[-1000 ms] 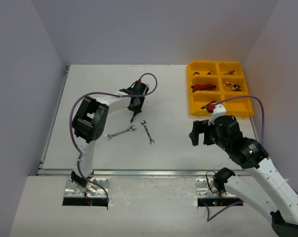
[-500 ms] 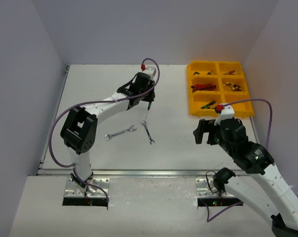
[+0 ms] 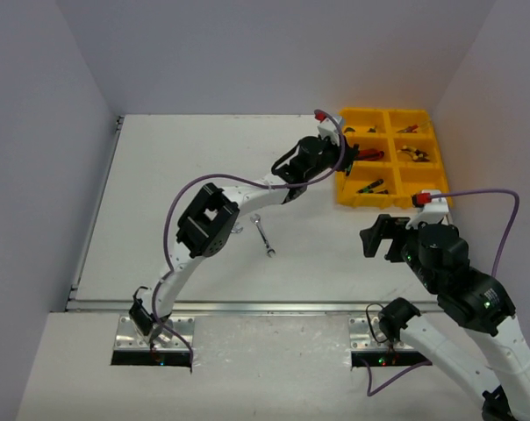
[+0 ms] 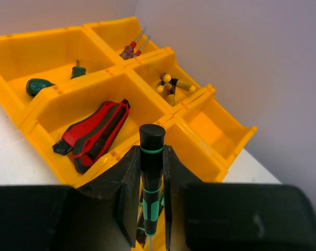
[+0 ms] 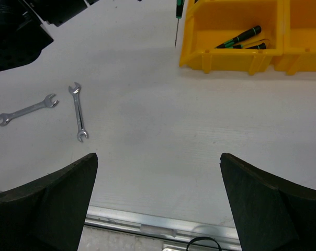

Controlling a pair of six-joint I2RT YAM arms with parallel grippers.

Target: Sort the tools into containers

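My left gripper (image 3: pixel 335 168) is shut on a black-and-green screwdriver (image 4: pixel 151 172), held shaft-down at the near-left corner of the yellow tray (image 3: pixel 397 203). Its tip (image 5: pixel 176 29) hangs just left of the tray wall (image 5: pixel 226 60). The near-left compartment holds green screwdrivers (image 5: pixel 239 37). Red-and-black cutters (image 4: pixel 95 133) lie in the middle-left compartment, yellow pliers (image 4: pixel 171 86) in the middle-right, and red screwdrivers (image 4: pixel 133 47) in the far-right. Two silver wrenches (image 5: pixel 27 110) (image 5: pixel 78 112) lie on the table. My right gripper (image 3: pixel 379 237) is open and empty above the table.
The left arm's elbow (image 3: pixel 204 221) hangs over the table middle and partly covers one wrench in the top view. A metal rail (image 3: pixel 247 307) runs along the table's near edge. Walls close off the left, far and right sides.
My left arm has swung right from the table middle to the tray, carrying the screwdriver. My right arm has shifted slightly up and to the right.
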